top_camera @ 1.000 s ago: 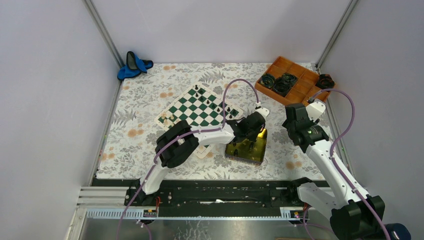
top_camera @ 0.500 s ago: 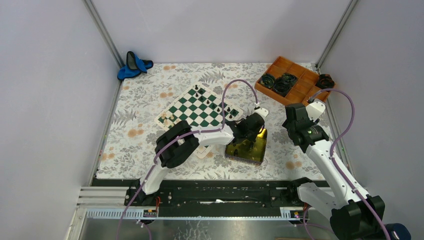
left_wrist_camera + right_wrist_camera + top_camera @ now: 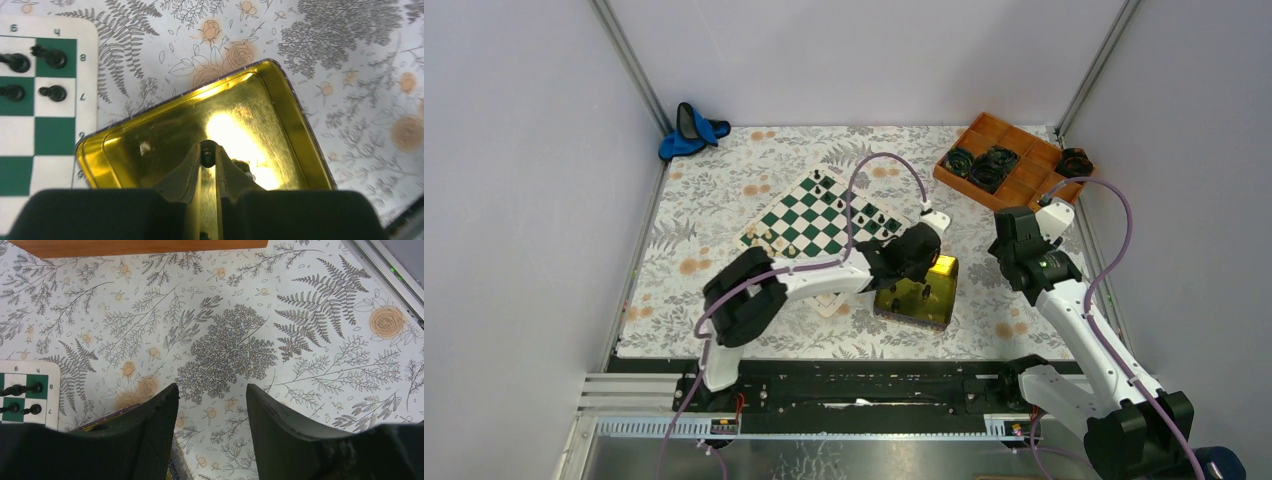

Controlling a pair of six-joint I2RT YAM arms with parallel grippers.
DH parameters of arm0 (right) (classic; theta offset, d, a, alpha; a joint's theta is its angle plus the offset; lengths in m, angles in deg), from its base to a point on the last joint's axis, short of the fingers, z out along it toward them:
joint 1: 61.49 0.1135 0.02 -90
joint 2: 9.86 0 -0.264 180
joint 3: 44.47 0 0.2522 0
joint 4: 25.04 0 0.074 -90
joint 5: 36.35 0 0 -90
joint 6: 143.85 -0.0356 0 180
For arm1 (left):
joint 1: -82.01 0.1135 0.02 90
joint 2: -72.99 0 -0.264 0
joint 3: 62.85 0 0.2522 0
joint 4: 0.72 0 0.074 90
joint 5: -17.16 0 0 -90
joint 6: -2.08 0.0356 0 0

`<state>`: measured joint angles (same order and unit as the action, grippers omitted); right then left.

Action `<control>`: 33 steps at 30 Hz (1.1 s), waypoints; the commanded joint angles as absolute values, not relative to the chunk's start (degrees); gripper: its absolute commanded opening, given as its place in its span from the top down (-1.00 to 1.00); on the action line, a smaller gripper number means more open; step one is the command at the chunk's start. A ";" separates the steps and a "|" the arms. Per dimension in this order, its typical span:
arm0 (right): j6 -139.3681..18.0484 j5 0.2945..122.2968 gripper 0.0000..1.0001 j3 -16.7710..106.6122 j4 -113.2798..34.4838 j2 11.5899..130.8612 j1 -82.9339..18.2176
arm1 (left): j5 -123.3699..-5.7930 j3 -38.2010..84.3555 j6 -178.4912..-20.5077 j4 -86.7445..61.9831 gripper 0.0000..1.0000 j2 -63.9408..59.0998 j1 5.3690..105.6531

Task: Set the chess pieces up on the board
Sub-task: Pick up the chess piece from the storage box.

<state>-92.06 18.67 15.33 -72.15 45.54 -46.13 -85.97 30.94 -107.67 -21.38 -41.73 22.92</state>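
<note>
The green and white board [image 3: 819, 215] lies left of centre with several black chess pieces [image 3: 50, 56] on its right-hand squares. My left gripper [image 3: 208, 150] hovers over the gold tin tray [image 3: 150, 135], shut on a small black chess piece [image 3: 208, 154] pinched at the fingertips. Another small piece [image 3: 243, 167] lies in the tray, half hidden by the right finger. In the top view the left gripper [image 3: 916, 256] sits at the tray's far-left corner. My right gripper [image 3: 212, 392] is open and holds nothing above the floral cloth, right of the tray [image 3: 934, 300].
An orange compartment tray [image 3: 1009, 160] with black coiled items stands at the back right. A blue object [image 3: 692, 130] lies in the back left corner. The board's corner [image 3: 30, 370] and the tin's edge [image 3: 110, 417] show at the left of the right wrist view.
My left gripper has closed on the black piece over the tin, and the left arm's elbow has swung left. The right arm has not moved.
</note>
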 commanded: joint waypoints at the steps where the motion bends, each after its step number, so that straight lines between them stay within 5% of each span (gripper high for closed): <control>1: -91.97 18.73 -0.18 16.16 -70.86 45.16 -46.37 | -88.15 27.45 -109.50 -22.02 1.00 -33.64 22.00; 11: -92.53 20.58 -0.16 16.26 -69.71 46.21 -46.37 | -101.30 23.25 -104.12 -19.85 1.00 -26.57 24.37; 33: -90.72 19.96 -0.16 17.92 -69.38 47.93 -46.44 | -93.25 31.64 -103.39 -14.68 1.00 -38.28 49.37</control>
<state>-91.45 20.36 15.37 -71.03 47.68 -46.13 -95.43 28.40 -104.78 -18.95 -36.38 47.07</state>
